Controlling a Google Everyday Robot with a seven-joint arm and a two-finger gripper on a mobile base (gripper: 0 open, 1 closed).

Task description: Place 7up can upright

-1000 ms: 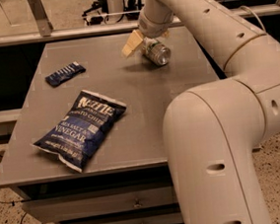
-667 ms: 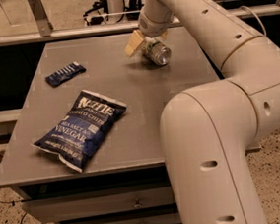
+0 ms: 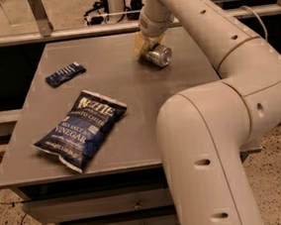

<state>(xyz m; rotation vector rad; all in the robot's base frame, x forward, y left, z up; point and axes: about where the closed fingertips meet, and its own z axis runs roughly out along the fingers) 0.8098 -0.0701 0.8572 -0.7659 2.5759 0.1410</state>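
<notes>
The 7up can (image 3: 158,56) lies on its side near the far right of the grey table (image 3: 128,86), with a silver end facing me. My gripper (image 3: 145,45) comes down from the arm above. It sits right at the can's far left side, touching or nearly touching it. The part of the gripper behind the can is hidden.
A blue Kettle chip bag (image 3: 80,129) lies flat at the front left of the table. A small dark blue snack bar (image 3: 65,74) lies at the left back. My own arm (image 3: 218,142) fills the right foreground. A rail runs behind the table.
The gripper's pale tip has moved a little to the right, closer to the can. The can has stayed almost where it was.
</notes>
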